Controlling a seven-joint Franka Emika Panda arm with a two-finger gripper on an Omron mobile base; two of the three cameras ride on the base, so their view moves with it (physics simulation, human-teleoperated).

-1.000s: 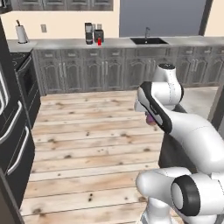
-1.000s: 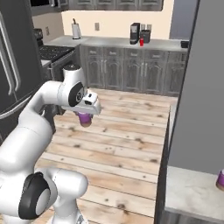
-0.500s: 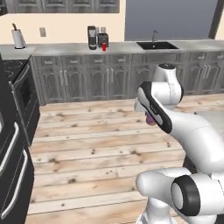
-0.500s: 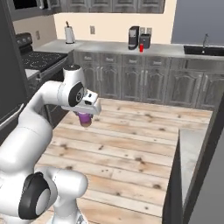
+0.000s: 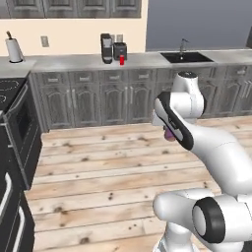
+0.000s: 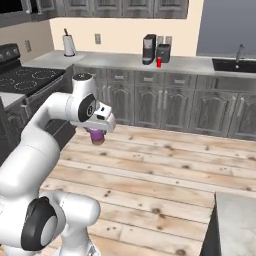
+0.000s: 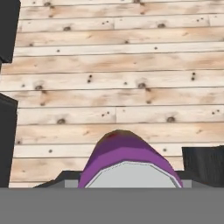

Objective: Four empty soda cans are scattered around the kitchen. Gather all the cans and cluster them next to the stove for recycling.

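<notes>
The two-finger gripper [image 6: 97, 134] clasps 1 purple cylindrical soda can [image 6: 97, 136] above the plank floor [image 6: 165, 165], mid-carry; next it likely needs setting down beside the black smooth-top stove [image 6: 22, 80].

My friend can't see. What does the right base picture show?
A white robot arm's gripper holds a purple soda can above the plank floor. Behind, a red can stands on the counter, and the black stove is at the left.

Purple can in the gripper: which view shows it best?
The hand view: the purple can sits large, silvery top facing the camera. The right base view shows it small under the gripper; the left base view shows a sliver behind the arm.
</notes>
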